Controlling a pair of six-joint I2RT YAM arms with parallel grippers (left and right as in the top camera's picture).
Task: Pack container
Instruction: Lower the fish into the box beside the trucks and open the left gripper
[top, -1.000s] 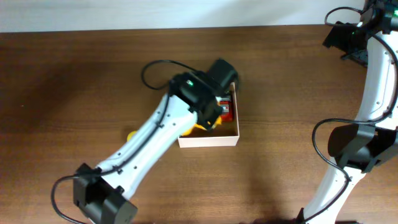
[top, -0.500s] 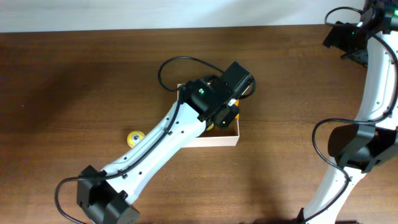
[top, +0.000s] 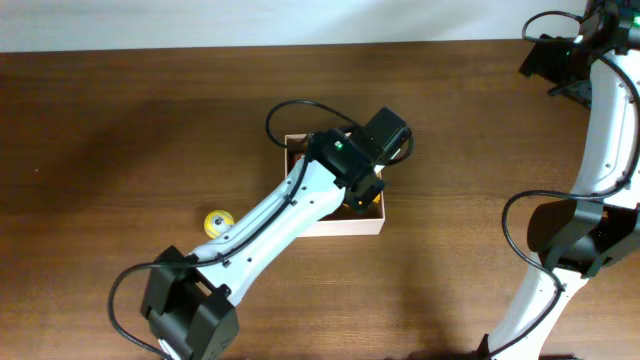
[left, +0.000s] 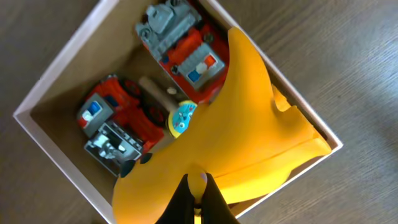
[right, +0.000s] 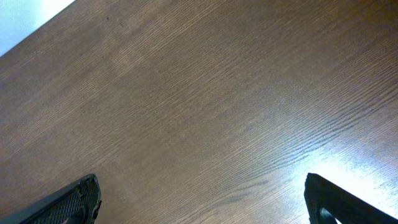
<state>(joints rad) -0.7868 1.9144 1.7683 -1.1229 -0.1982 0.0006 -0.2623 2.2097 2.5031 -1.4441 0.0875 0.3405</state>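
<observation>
The container (top: 345, 226) is a shallow square box with white walls and a tan inside, at mid-table. In the left wrist view its wall (left: 53, 143) frames two red and grey toy vehicles (left: 183, 43) (left: 115, 124). My left gripper (left: 198, 186) is shut on a yellow soft toy (left: 249, 124) and holds it over the box's right side. In the overhead view the left gripper (top: 362, 190) covers much of the box. My right gripper (right: 202, 202) is open and empty over bare table at the far right.
A small yellow ball-like toy (top: 216, 221) lies on the table left of the container. The right arm's base (top: 575, 240) stands at the bottom edge. The wooden table (top: 100, 150) spreads round the box.
My left arm has moved right and down over the container, carrying the yellow toy further into it. The yellow ball toy is now uncovered. The right arm has not moved.
</observation>
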